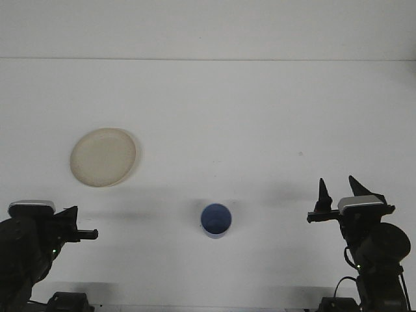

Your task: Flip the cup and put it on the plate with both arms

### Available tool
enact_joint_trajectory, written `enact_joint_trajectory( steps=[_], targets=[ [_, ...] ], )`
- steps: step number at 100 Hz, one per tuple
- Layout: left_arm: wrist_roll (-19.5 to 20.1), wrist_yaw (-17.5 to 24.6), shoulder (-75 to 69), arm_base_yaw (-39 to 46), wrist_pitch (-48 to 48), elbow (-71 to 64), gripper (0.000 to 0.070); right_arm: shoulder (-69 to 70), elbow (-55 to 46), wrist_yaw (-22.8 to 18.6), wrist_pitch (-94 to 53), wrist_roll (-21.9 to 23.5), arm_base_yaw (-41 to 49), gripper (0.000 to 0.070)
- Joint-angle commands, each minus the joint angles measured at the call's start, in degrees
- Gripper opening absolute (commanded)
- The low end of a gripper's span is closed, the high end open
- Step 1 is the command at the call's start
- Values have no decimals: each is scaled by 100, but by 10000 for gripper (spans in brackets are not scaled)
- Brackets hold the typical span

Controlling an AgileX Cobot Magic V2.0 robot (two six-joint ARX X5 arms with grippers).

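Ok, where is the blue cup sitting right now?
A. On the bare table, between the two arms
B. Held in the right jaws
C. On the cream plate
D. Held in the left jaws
A. The blue cup stands alone on the white table, apart from the cream plate, which lies farther back on the left; neither arm touches it.
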Motion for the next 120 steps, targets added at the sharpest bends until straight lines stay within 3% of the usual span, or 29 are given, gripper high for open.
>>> enact_joint_trajectory(
  steps=[1, 17, 53, 60, 72, 77, 98, 120],
  targets=[
    [184, 22, 208, -17, -289, 168, 11, -2, 79, 2, 79, -39, 2, 469],
    [179, 26, 498, -22, -638, 216, 12, 0, 79, 2, 76, -39, 2, 469],
    [157, 28, 140, -44, -428, 216, 20, 0, 79, 2, 79, -39, 2, 469],
    [157, 28, 68, -44, -428, 216, 99, -2, 79, 2, 81, -39, 2, 469],
    [155, 26, 37, -44, -481, 216, 428, 0, 79, 2, 98, -39, 2, 469],
    [155, 26, 44, -44, -509, 216, 511, 0, 79, 2, 96, -39, 2, 469],
    [151, 79, 107, -44, -529, 278, 516, 0, 79, 2, 96, -39, 4, 469],
    [-94, 708, 861, -96, -769, 807, 516, 0, 79, 2, 96, -37, 2, 469]
  ],
)
